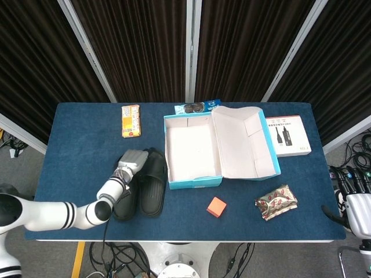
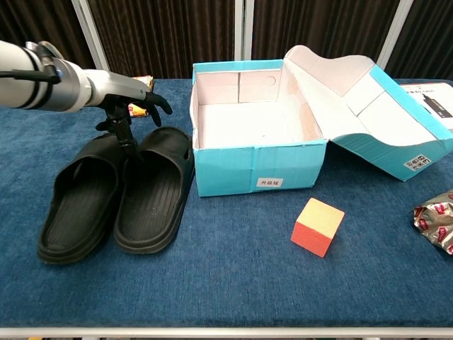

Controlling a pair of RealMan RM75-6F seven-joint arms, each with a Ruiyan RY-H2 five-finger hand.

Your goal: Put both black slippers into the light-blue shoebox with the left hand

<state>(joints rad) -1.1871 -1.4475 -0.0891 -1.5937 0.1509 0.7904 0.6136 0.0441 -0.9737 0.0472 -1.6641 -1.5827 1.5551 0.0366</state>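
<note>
Two black slippers lie flat side by side left of the light-blue shoebox (image 1: 194,182), (image 2: 258,166), whose lid hangs open to the right and whose inside is empty. The left slipper (image 2: 74,205), (image 1: 123,207) is partly hidden under my arm in the head view; the right slipper (image 2: 152,198), (image 1: 152,186) lies nearest the box. My left hand (image 2: 131,105), (image 1: 131,162) hovers over their strap ends with fingers apart, some pointing down and touching the straps where the two slippers meet. My right hand (image 1: 352,200) hangs off the table's right edge, holding nothing.
An orange block (image 2: 318,226), (image 1: 216,207) lies in front of the box. A crumpled foil packet (image 1: 276,201) sits at the front right, and a white carton (image 1: 290,135) beside the lid. A yellow snack pack (image 1: 131,120) and a blue cookie pack (image 1: 197,107) lie along the far edge.
</note>
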